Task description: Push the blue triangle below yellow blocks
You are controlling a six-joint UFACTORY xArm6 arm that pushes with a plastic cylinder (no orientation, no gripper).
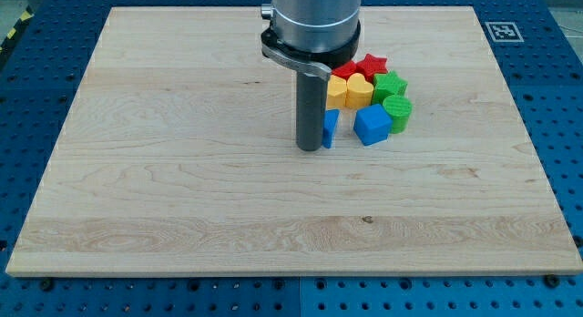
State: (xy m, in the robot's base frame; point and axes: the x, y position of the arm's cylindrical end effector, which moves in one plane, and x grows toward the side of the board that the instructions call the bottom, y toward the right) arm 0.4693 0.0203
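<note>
Planted on the wooden board [182, 171] just above its middle, my tip [311, 148] stands as a bare dark rod with nothing to clench or release; it grasps nothing and simply presses against the blue triangle [330, 127], which sits touching it at its 3 o'clock. Most of that triangle is hidden behind the rod, so only a narrow blue sliver shows and its shape is hard to confirm. At 12 o'clock of the triangle, just beside it, lies a yellow block [338, 91] whose left part is covered by the rod, leaving its outline unclear; touching that block at its 3 o'clock is a yellow heart [360, 91]. A blue cube-like block [372, 125] sits near the triangle at 3 o'clock, apart from it by a small gap. Further out, at 1 o'clock of the cluster, a red star [371, 64] peeks from behind the yellow pieces, and a second red block [344, 72] beside it is half hidden under the arm's grey housing [311, 21]. Two green blocks close the cluster at 3 o'clock: an upper green block [392, 84] and a lower green block [398, 110], their shapes too small to name. Around the board runs a blue perforated table [556, 126], cut off at every edge
</note>
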